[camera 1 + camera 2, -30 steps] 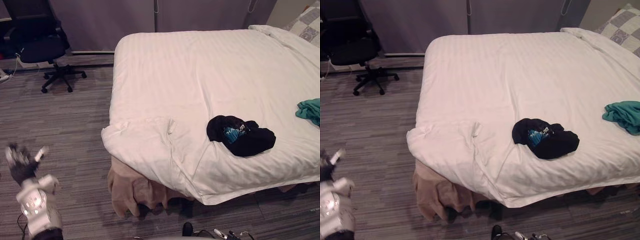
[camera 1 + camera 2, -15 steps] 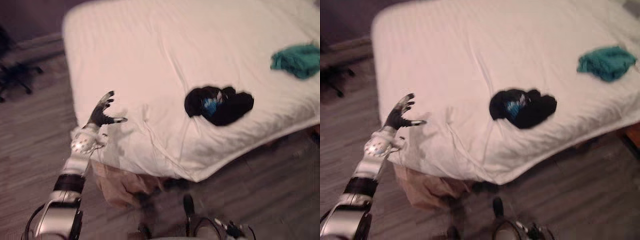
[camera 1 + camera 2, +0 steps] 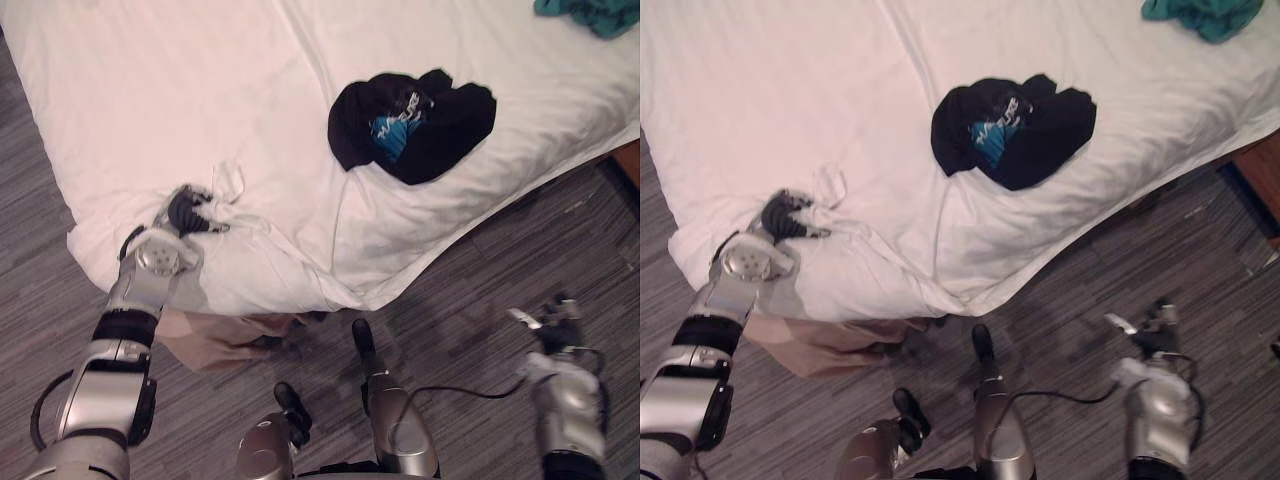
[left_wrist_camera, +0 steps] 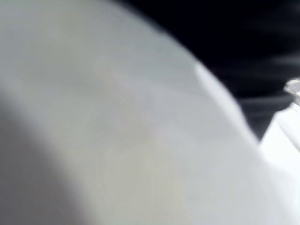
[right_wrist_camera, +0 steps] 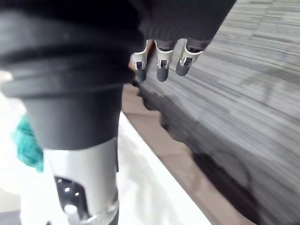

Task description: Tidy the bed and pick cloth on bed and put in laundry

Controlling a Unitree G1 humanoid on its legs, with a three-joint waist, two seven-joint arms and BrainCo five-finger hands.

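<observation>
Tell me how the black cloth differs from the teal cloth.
The black cloth bears a blue print; the teal cloth looks plain. The black cloth shows whole; the teal cloth is cut by the view's edge. The black cloth lies nearer the left hand than the teal cloth. Both lie crumpled on the white sheet.

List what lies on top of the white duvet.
A black garment, a teal cloth at the view's edge, and the left hand gripping a corner of the white duvet. Anything under the garments is hidden.
</observation>
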